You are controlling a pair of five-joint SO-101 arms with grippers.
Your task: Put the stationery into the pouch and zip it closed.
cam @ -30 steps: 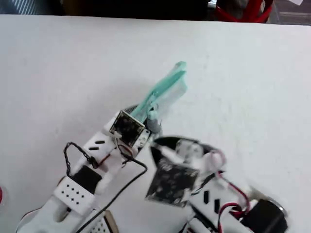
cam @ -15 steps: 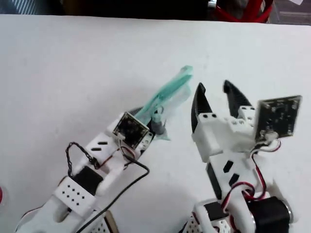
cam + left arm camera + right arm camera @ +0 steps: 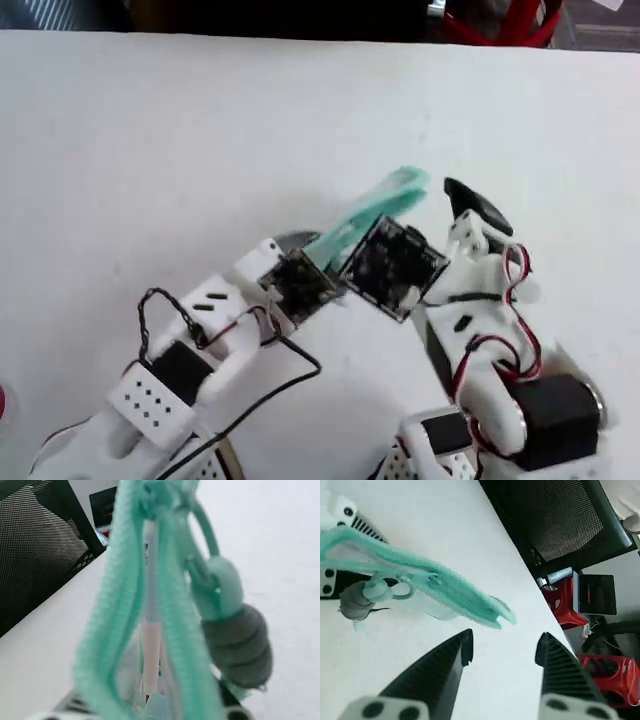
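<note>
Left gripper (image 3: 318, 250) jaws clamped on raised pouch (image 3: 375, 208), right gripper (image 3: 506, 636) jaws wide beside its tip

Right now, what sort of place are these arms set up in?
Likely an office or lab workroom: a plain white table, a black mesh chair beside it, and red plastic furniture beyond.

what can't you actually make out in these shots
High view: the near end of the pouch sits under the wrist camera boards.
Left wrist view: the pen in the pouch is blurred; what else is inside cannot be told.
Right wrist view: the left tool holding the pouch is mostly cut off by the edge.
</note>
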